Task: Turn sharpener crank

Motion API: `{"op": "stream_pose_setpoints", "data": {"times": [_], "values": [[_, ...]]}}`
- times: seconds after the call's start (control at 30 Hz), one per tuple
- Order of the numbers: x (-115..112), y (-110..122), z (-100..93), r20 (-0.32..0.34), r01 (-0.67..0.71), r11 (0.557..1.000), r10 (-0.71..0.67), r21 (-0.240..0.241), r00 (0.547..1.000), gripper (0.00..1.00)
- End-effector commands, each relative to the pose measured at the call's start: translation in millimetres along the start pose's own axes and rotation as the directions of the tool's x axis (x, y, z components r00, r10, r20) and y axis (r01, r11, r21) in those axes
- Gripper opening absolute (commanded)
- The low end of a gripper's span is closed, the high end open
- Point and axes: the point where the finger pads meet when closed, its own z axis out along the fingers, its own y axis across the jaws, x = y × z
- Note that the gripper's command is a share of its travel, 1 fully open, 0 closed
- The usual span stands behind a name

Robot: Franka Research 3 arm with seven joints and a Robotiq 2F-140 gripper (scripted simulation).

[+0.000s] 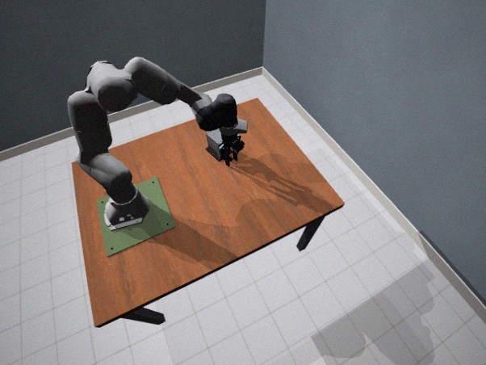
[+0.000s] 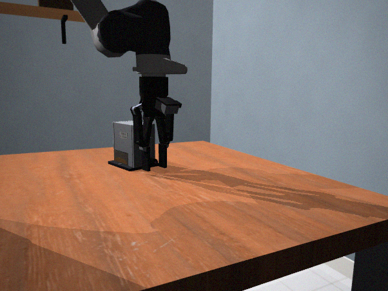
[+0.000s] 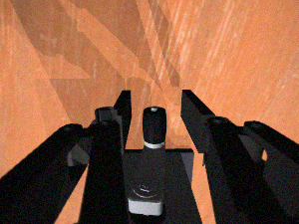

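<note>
While the pincer (image 3: 155,106) points straight down with its fingers apart, the crank's black knob (image 3: 153,124) stands between them with a gap on each side, so nothing is gripped. The sharpener (image 2: 124,144) sits on the bench (image 1: 210,210) near the far edge, just beside the pincer. Wide bare wood lies toward the near edge and the right corners.
</note>
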Motion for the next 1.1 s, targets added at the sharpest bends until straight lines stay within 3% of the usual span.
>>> {"op": "stream_pose_setpoints", "data": {"times": [0.0, 0.67, 1.07], "values": [[0.4, 1.5, -0.2, 0.000, 0.001, 1.000, -0.001, -0.003, 1.000, 0.39], [0.4, 1.5, -1.0, 0.000, 0.001, 1.000, -0.001, -0.003, 1.000, 0.39], [0.4, 1.5, -13.8, 0.000, 0.001, 1.000, -0.001, -0.003, 1.000, 0.39]]}}
